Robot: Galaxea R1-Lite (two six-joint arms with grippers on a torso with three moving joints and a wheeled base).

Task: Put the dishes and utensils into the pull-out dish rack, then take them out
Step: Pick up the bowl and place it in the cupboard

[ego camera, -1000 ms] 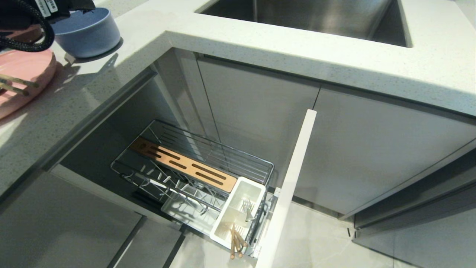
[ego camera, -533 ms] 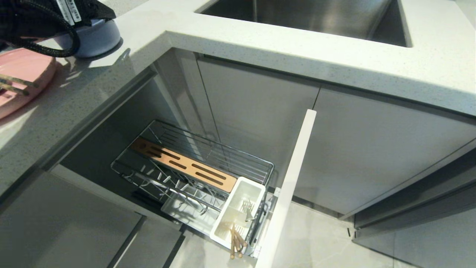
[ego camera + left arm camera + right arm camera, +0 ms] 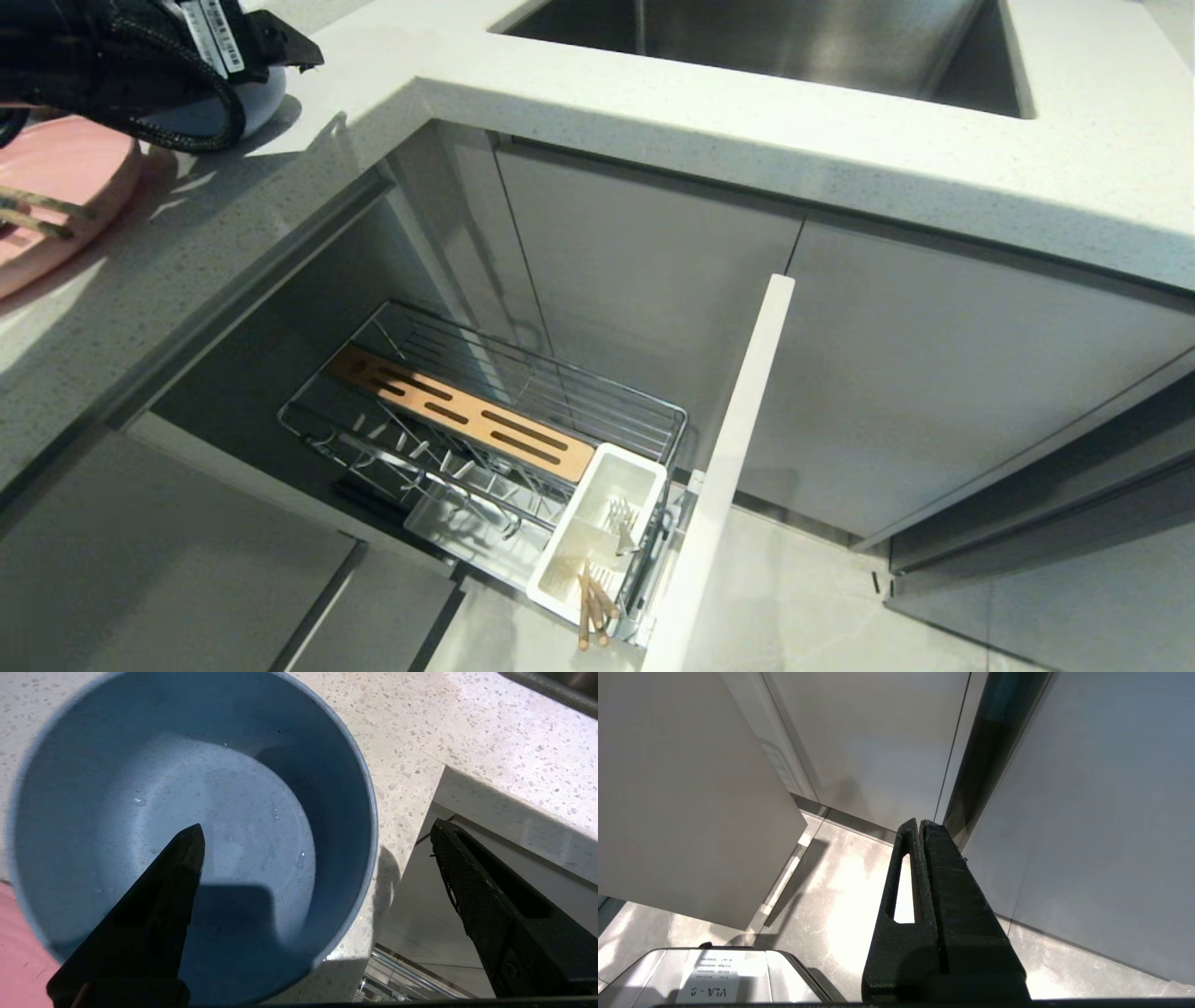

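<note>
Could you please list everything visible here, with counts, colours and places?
bowl: one, pale blue, on countertop, under left gripper
plate: one, pink, countertop
chopsticks: one pair, wooden, on plate
chopsticks in cup: wooden, cutlery cup
fork: one, silver, cutlery cup
dish rack: one, chrome, pulled out
sink: one, steel, in countertop
left gripper: open, astride the bowl's rim
right gripper: shut, in front of cabinets
</note>
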